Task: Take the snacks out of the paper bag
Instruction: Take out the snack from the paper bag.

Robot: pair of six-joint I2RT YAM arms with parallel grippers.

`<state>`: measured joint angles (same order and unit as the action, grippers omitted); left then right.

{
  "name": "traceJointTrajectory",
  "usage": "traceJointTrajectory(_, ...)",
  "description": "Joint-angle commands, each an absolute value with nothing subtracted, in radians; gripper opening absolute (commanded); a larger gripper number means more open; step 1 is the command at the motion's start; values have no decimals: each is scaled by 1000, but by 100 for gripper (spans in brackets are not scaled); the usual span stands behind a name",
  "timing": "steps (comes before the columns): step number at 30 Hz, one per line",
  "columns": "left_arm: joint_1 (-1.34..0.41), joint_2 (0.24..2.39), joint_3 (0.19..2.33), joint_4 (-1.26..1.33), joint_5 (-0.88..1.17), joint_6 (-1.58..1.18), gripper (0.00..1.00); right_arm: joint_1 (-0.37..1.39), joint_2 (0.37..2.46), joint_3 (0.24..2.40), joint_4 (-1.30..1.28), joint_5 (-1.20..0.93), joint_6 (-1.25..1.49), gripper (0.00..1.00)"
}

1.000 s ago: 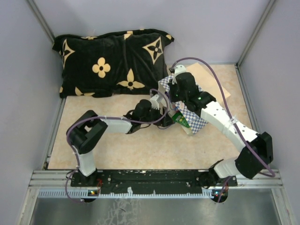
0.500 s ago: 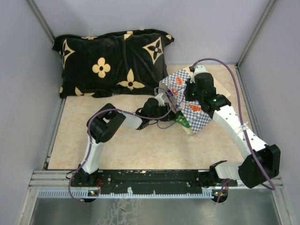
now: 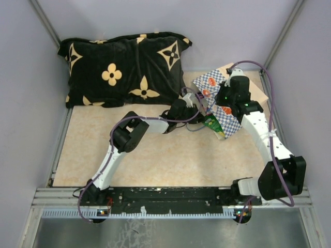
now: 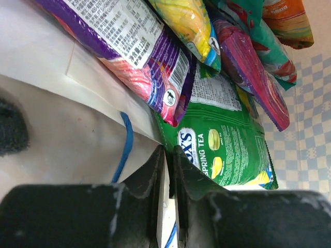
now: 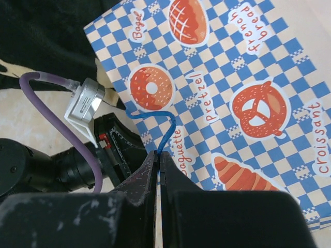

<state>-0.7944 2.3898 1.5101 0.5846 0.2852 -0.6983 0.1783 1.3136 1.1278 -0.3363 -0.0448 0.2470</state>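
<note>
The left claw point(image 4: 169, 151) has its fingers drawn almost together at the corner of the green snack packet point(image 4: 227, 150); whether it actually grips cannot be told. Just beyond its tips the other snacks point(image 4: 139, 46) lie stacked in the mouth of the paper bag point(image 5: 232, 77). The right claw point(image 5: 158, 155) is pressed together, pinching the bag's blue cord handle point(image 5: 166, 129).
</note>
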Motion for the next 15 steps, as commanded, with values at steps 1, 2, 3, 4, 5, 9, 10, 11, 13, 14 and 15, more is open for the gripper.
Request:
traceJointTrajectory(1,-790,2383,1584,554,284,-656,17,173,1318,1198,-304,-69,251,0)
traceJointTrajectory(2,-789,2366,1571,552,285,-654,18,173,1317,1198,-307,-62,247,0)
traceJointTrajectory(3,-789,2347,1552,556,285,-652,19,173,1314,1198,-310,-56,243,0)
traceJointTrajectory(4,-790,2323,1525,563,287,-652,20,173,1311,1197,-312,-50,241,0)
traceJointTrajectory(5,-790,2299,1496,575,289,-653,20,173,1308,1197,-312,-47,241,0)
traceJointTrajectory(9,-790,2211,1378,622,284,-665,19,173,1300,1195,-308,-48,246,0)
traceJointTrajectory(10,-790,2192,1357,625,284,-666,18,173,1298,1195,-308,-49,247,0)
traceJointTrajectory(11,-790,2177,1335,626,284,-667,18,173,1296,1194,-309,-50,247,0)
traceJointTrajectory(13,-790,2150,1302,629,278,-660,17,173,1292,1193,-308,-50,248,0)
traceJointTrajectory(14,-789,2140,1289,629,274,-655,16,173,1287,1191,-307,-50,250,0)
traceJointTrajectory(15,-790,2137,1288,627,269,-650,16,173,1284,1190,-307,-50,252,0)
